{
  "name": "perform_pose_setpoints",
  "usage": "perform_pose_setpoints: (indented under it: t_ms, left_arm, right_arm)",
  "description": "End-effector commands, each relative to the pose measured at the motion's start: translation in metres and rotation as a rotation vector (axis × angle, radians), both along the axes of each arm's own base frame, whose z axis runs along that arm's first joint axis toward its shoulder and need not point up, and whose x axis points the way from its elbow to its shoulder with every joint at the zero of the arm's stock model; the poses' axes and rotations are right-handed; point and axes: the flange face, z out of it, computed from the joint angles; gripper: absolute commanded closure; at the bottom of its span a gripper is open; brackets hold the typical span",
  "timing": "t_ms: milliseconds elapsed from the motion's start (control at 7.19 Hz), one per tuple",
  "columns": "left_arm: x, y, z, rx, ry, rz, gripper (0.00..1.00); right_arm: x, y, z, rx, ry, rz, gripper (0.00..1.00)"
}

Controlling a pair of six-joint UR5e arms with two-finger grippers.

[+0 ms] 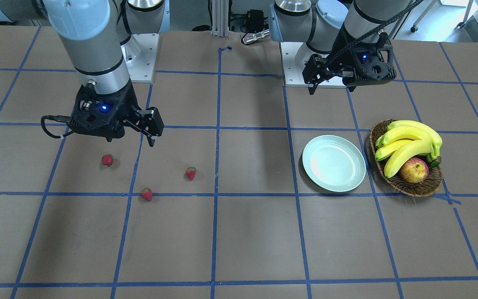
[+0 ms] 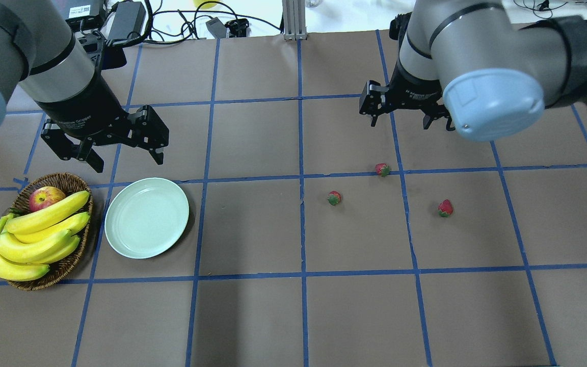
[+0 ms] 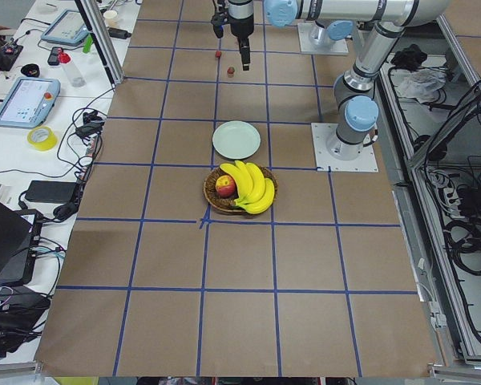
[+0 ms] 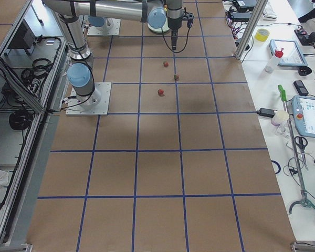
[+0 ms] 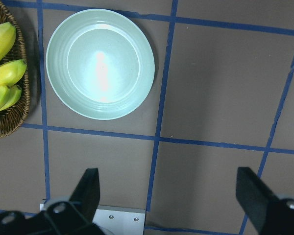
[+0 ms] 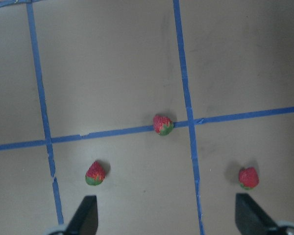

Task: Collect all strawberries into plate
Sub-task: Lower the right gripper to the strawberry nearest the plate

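While left gripper (image 5: 167, 196) and right gripper (image 6: 169, 218) are hanging spread wide, an off-centre descent is probably risking a strawberry (image 6: 162, 124) rolling away.

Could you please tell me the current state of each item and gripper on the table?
Three small red strawberries: lying apart on the table.
Round pale mint-green plate: empty.
Brown wicker basket: holds yellow bananas and a red-yellow apple.
Left gripper: open, empty.
Right gripper: open, empty.
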Motion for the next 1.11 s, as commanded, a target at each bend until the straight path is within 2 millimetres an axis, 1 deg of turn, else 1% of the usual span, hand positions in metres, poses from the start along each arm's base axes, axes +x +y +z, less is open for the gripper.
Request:
perform_pose_setpoints:
  t_ms: [0, 139, 278, 417, 556, 695, 835, 974]
  left_arm:
    - [0.000, -0.001, 0.000, -0.004, 0.000, -0.001, 0.00]
    - [-0.001, 0.000, -0.001, 0.000, 0.001, -0.005, 0.00]
    - [-0.002, 0.000, -0.001, 0.000, 0.001, -0.005, 0.00]
    - [0.001, 0.000, 0.000, -0.001, -0.002, -0.002, 0.00]
    - [0.001, 0.000, 0.001, 0.000, -0.002, -0.002, 0.00]
    - [0.000, 0.001, 0.000, 0.003, -0.011, 0.006, 0.00]
    - [0.005, 0.003, -0.002, 0.027, -0.047, 0.005, 0.00]
    - [0.008, 0.000, -0.002, 0.018, -0.062, 0.001, 0.00]
  right_arm:
    - [0.023, 0.023, -0.074, 0.022, -0.024, -0.099, 0.00]
    - [0.051, 0.033, -0.114, 0.007, -0.036, -0.119, 0.00]
    - [0.080, 0.037, -0.157, -0.020, -0.047, -0.123, 0.00]
    - [0.083, 0.037, -0.186, -0.001, -0.041, -0.140, 0.01]
    - [0.084, 0.037, -0.196, 0.017, -0.034, -0.179, 0.02]
    - [0.084, 0.036, -0.199, 0.020, -0.029, -0.177, 0.09]
    - [0.084, 0.036, -0.204, 0.027, -0.026, -0.183, 0.31]
    - [0.085, 0.034, -0.204, 0.027, -0.036, -0.197, 0.29]
